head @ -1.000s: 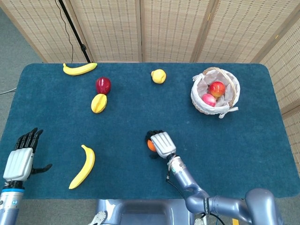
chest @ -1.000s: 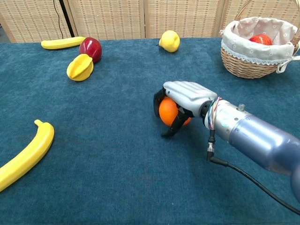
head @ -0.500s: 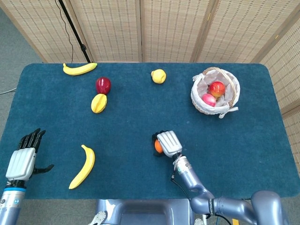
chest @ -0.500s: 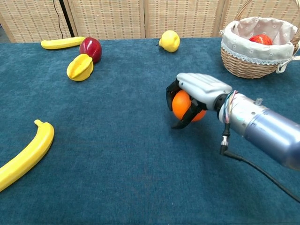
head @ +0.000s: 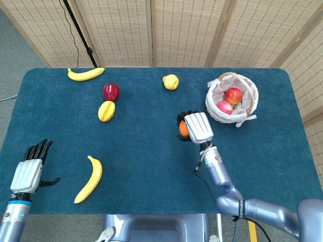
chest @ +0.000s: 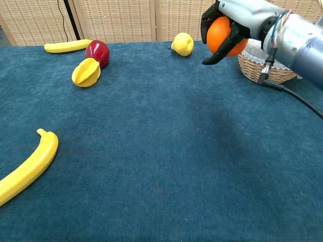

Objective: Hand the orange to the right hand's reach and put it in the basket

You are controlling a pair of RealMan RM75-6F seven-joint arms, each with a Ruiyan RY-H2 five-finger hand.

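orange [head: 183,129] gripped in the right hand [head: 197,128], fingers wrapped around it, raised clear of the table [head: 151,151]. basket [head: 214,107] lies ahead and to the right of the hand, near but apart, already holding what appear to be two red fruits. left hand [head: 31,171] rests far off at the table's near left edge, fingers apart and empty.

Staged lab or test room, not a home. Woven folding screens [head: 192,30] wall off the back, a black stand pole [head: 81,33] with a cable stands behind, grey floor [head: 15,55] around. Surface covered in dark teal carpet-like cloth [head: 151,151], with fruit laid out apart like props.
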